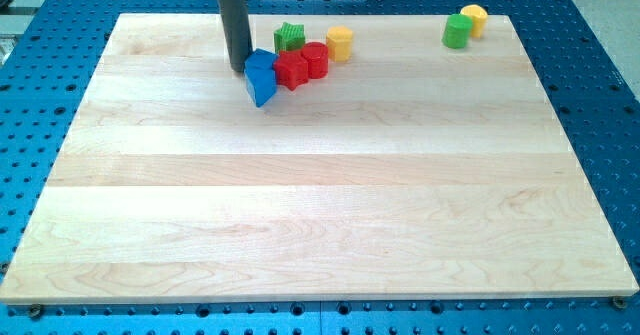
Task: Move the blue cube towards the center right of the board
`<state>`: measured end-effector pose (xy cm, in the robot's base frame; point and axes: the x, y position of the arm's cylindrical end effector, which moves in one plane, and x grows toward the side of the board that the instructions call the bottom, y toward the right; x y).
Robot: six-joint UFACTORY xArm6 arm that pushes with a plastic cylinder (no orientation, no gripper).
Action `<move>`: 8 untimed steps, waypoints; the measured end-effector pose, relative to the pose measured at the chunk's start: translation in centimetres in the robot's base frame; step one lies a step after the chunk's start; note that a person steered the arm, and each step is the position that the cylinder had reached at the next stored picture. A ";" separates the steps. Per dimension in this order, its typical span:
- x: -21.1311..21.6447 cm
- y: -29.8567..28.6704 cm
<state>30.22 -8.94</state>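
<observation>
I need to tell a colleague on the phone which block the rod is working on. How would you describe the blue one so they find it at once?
Start at the wooden board and look near its top edge, left of centre, where a cluster of blocks sits. At the cluster's left end, just right of my tip, is the blue cube, touching a red block. It is the blue piece just behind the blue triangular block.

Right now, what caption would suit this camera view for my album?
My tip touches the blue cube beside two red blocks near the board's top.
</observation>
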 end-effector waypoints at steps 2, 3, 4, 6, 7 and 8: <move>5.4 7.7; 6.7 8.3; 2.8 4.4; 10.0 6.6; 11.8 14.1; 12.0 21.9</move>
<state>42.24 12.92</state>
